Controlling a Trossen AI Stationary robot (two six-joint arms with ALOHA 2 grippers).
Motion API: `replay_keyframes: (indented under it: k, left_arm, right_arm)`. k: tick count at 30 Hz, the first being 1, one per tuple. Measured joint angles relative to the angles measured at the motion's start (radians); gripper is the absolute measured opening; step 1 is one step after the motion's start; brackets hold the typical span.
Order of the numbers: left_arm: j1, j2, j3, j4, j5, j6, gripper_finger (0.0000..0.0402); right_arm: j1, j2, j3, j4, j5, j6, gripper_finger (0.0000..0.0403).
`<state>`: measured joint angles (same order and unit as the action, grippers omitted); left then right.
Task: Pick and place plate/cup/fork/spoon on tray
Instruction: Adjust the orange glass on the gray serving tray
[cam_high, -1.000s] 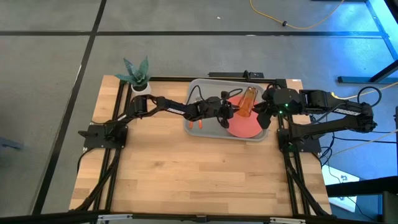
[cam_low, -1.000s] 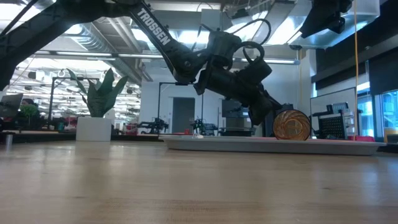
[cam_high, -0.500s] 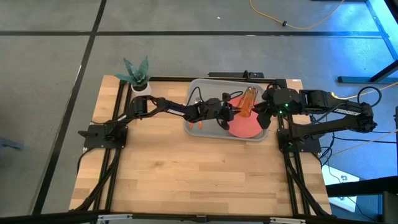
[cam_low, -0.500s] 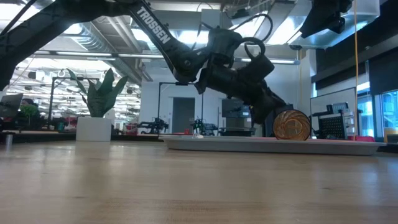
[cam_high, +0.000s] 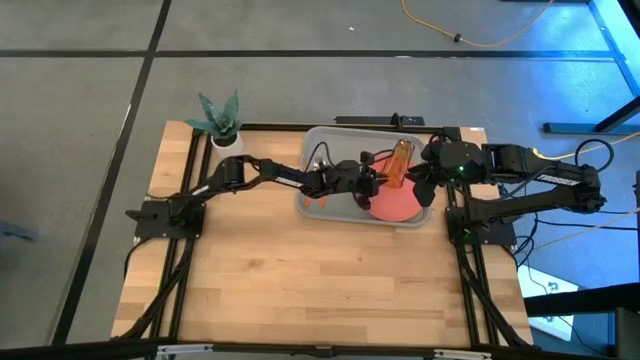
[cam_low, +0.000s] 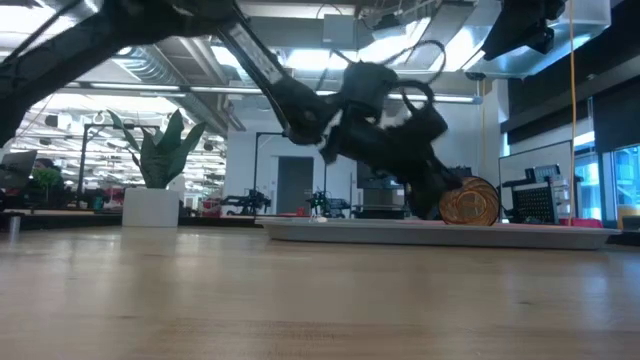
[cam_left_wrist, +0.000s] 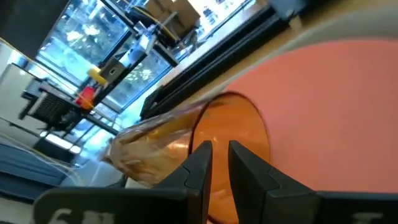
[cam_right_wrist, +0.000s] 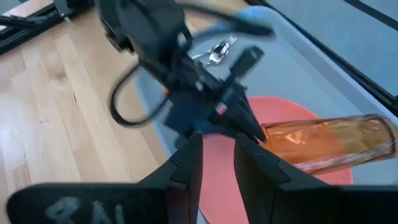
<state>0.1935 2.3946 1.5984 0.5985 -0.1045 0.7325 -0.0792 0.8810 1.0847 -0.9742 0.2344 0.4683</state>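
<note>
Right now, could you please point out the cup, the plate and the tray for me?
cup (cam_high: 398, 163), high view, middle of its amber side as it lies tipped over.
plate (cam_high: 398, 205), high view, bare pink surface.
tray (cam_high: 330, 134), high view, grey far rim.

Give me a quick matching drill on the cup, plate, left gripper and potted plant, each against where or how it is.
1 cup
2 plate
3 left gripper
4 potted plant

a at the cup's open mouth
b flat in the tray
c on its side across the plate
d off the tray, at a table corner

Pairs: 1-c, 2-b, 3-a, 4-d
</note>
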Motion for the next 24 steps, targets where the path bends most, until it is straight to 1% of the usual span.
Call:
replay_keyframes:
  k: [2, 5, 12, 14, 18, 24]
  left_arm:
    - [-0.002, 0.034, 0.049, -0.023, -0.040, 0.038, 0.0045]
    - [-0.011, 0.049, 0.107, -0.044, -0.115, 0.087, 0.0045]
    - [-0.042, 0.049, 0.174, -0.041, -0.091, 0.100, 0.0045]
    - [-0.047, 0.047, 0.175, -0.043, -0.096, 0.140, 0.0045]
    - [-0.051, 0.049, 0.174, -0.078, -0.144, 0.243, 0.0045]
    - [-0.031, 0.049, 0.174, -0.105, -0.143, 0.344, 0.0045]
  right_arm:
    - [0.000, 0.000, 0.000, 0.007, 0.000, 0.000, 0.0091]
    - [0.000, 0.000, 0.000, 0.011, -0.001, 0.000, 0.0091]
    - [0.000, 0.000, 0.000, 0.010, -0.003, -0.002, 0.0091]
    - [0.000, 0.000, 0.000, 0.010, -0.003, -0.004, 0.0090]
    - [0.000, 0.000, 0.000, 0.010, -0.003, -0.005, 0.0091]
    - [0.000, 0.000, 0.000, 0.009, -0.003, -0.009, 0.0091]
